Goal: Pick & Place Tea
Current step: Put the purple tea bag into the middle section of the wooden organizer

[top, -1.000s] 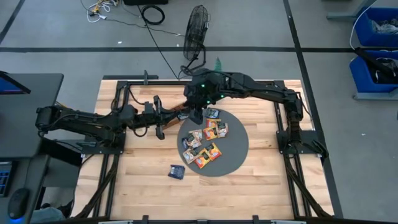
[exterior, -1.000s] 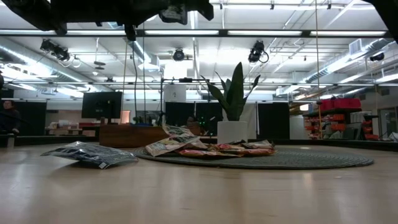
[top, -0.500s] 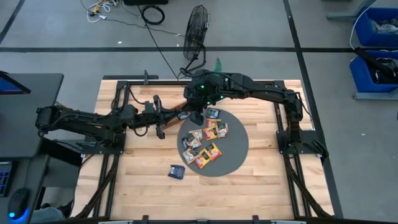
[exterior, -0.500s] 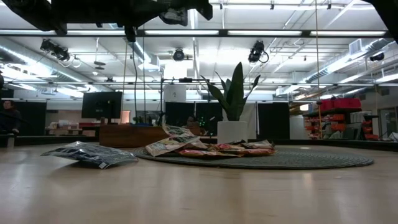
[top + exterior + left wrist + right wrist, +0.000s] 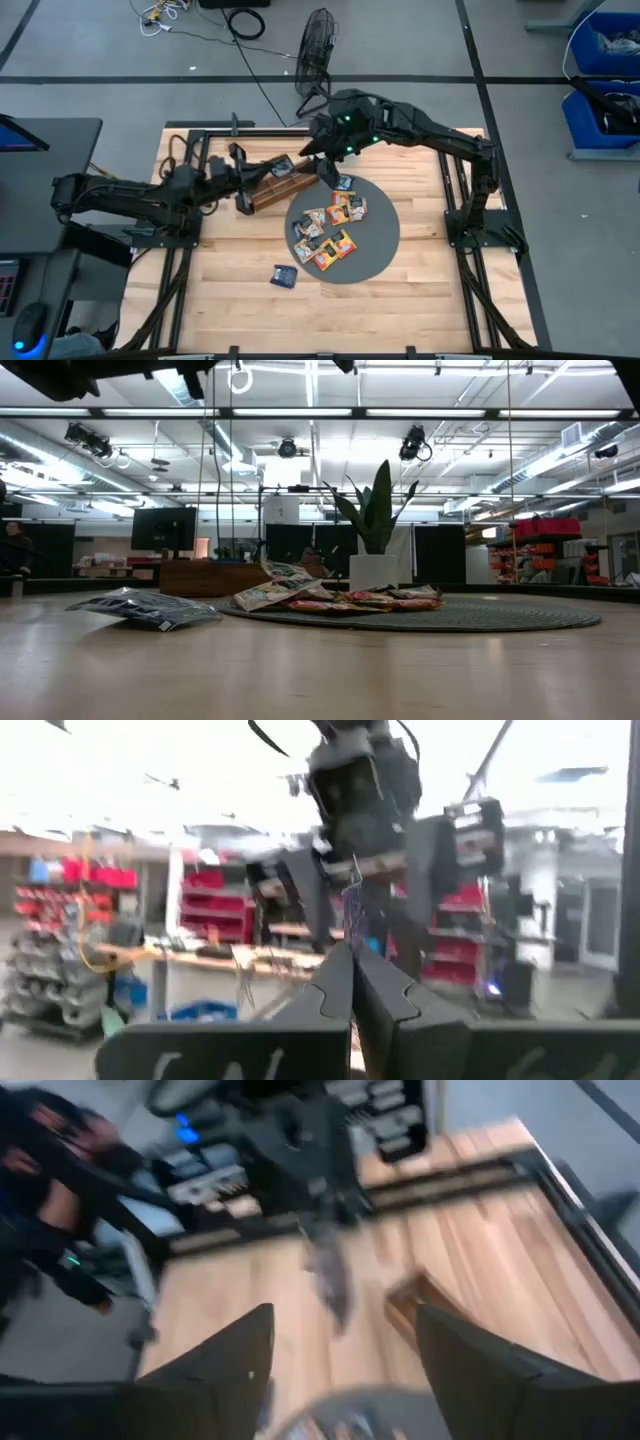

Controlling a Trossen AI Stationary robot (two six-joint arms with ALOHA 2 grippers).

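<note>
Several small tea sachets lie in a heap on a round grey mat at mid-table, also visible in the low view as tea sachets. One dark sachet lies alone on the wood nearer the front. A long brown wooden tray rests on the table left of the mat. My left gripper is raised over the tray's left end, shut on a thin sachet. My right gripper hangs open above the tray's right end, facing the left one, with nothing between its fingers. My left gripper pinches one edge of the thin sachet between its two shut fingers. The fingers slant upward from the table's left side. The sachet is held tilted, face up, beyond the fingertips, lifted clear of tray and table.
A black fan and a potted plant stand by the table's far edge. Black frame rails run along the table's sides. Bare wood lies in front of the mat, around the lone dark sachet.
My right gripper has opened, risen and drawn back toward the far right. My left gripper has pulled toward the table's left edge, risen and tipped upward. With both arms out of the way, the wooden tray now shows between them.
</note>
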